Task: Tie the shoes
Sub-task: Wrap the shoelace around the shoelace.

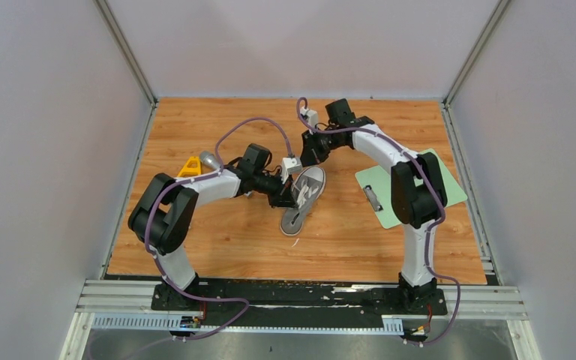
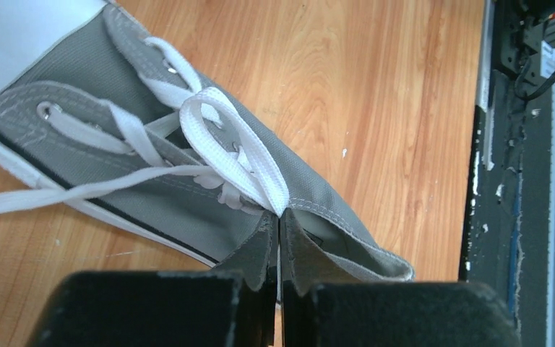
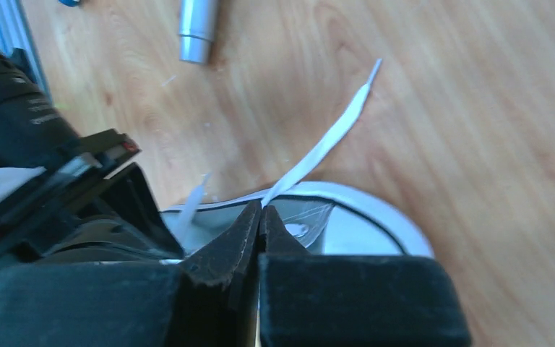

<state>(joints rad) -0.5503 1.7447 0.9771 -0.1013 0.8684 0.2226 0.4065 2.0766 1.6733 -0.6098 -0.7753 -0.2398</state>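
Mid-table (image 1: 232,240), between the two arms: one small grey shoe (image 1: 304,201) with a white sole and long white laces (image 2: 137,134).

Looks light, so likely to skid or tip on the smooth wood under any one-sided tug. Better to pull both ways at once, evenly. Soft canvas sides, bound to fold if squeezed. Rubber toe stiffer, but no use for tying. Flat, limp, rather slick laces, apt to slide out of thin tips unless pinched across the full width.

As for the left pincer (image 2: 280,217): clamped shut on the end of a loop (image 2: 224,134) raised over the eyelets, close to the shoe's opening. As for the right pincer (image 3: 261,210): likewise clamped tight, on the other strand (image 3: 329,134) just above the shoe's rim, free end trailing out over the wood. Hard to tell how snug the crossing under the loop sits.

Best holds, by judgement: near the loop's base, to stop it collapsing, and low on the loose strand, close to the shoe, for short, controlled wraps.

Off to the sides: a metal tube (image 3: 196,32) and a green board (image 1: 454,193).
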